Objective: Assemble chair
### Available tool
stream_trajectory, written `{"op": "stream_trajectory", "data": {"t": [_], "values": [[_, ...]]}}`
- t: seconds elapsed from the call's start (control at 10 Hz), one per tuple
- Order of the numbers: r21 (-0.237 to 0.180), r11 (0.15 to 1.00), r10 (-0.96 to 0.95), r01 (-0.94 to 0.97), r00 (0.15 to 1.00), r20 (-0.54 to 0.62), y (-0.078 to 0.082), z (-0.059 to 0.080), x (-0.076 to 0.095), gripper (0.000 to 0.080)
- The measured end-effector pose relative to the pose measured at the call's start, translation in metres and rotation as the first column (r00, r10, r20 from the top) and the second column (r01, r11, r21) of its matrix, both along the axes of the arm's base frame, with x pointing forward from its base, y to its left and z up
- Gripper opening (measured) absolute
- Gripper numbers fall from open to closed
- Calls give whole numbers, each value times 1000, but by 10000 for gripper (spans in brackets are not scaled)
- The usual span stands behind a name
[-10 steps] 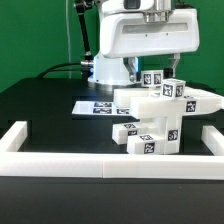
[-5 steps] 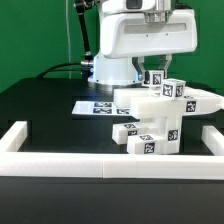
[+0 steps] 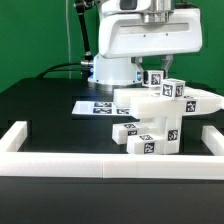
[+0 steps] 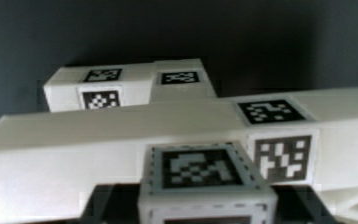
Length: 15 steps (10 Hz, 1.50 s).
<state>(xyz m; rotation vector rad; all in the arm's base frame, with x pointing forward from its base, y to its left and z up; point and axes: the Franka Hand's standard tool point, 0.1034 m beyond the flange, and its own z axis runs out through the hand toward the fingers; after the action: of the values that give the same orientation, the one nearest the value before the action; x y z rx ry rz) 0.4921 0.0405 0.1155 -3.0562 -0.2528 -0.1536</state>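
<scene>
The partly built white chair (image 3: 158, 118) stands at the exterior view's right, a stack of blocky tagged parts. Its flat seat slab (image 3: 190, 101) lies on top, and two tagged posts rise from it. My gripper (image 3: 153, 73) hangs straight above and is shut on the rear post (image 3: 153, 79). In the wrist view that post (image 4: 202, 172) fills the space between my dark fingers (image 4: 115, 204), with the wide slab (image 4: 105, 138) behind it and another tagged block (image 4: 131, 86) beyond. The second post (image 3: 173, 90) stands just beside the held one.
No loose piece lies in front of the chair. The marker board (image 3: 98, 107) lies flat behind it. A low white border rail (image 3: 60, 165) runs along the front, with side rails to the left (image 3: 15, 135) and right (image 3: 212, 138).
The fingers have closed in on the rear post since a second ago. The arm and the chair parts have stayed where they were.
</scene>
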Motion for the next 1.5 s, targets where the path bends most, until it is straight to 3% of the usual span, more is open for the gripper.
{"op": "stream_trajectory", "data": {"t": [0.5,0.9,1.3,1.4,1.5], "values": [[47,916,-396,398,917,-43,0,0,0,287],[57,703,-703,709,705,-95,3,0,1,287],[59,570,-811,819,573,-122,3,0,1,287],[59,574,-808,817,576,-121,3,0,1,329],[60,611,-782,790,613,-115,3,0,1,496]]}}
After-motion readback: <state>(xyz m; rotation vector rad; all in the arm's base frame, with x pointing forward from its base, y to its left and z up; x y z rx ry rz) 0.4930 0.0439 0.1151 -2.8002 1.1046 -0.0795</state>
